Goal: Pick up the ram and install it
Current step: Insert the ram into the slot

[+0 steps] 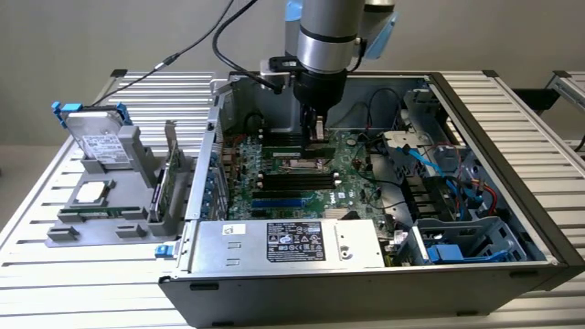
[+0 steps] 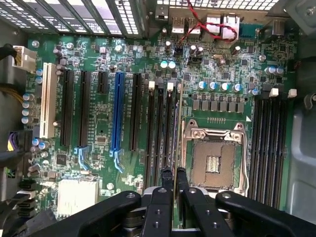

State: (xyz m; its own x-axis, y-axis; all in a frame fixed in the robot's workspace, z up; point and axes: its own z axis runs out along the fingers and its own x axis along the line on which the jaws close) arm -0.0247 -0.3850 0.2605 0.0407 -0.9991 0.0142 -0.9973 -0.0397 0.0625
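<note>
We found the end effector clamped on the ram — light, stiff, fragile, we judged — gripped across its flat faces, memory slots just beneath it.

Wall: plain grey-beige, unmarked, spanning the top of the exterior view. Table: ribbed silver metal slats, covering the lower frame and running up both sides. Second table: same slatted build, at the right edge, set apart by a gap. Lighting: even and soft, shadows faint.
</note>
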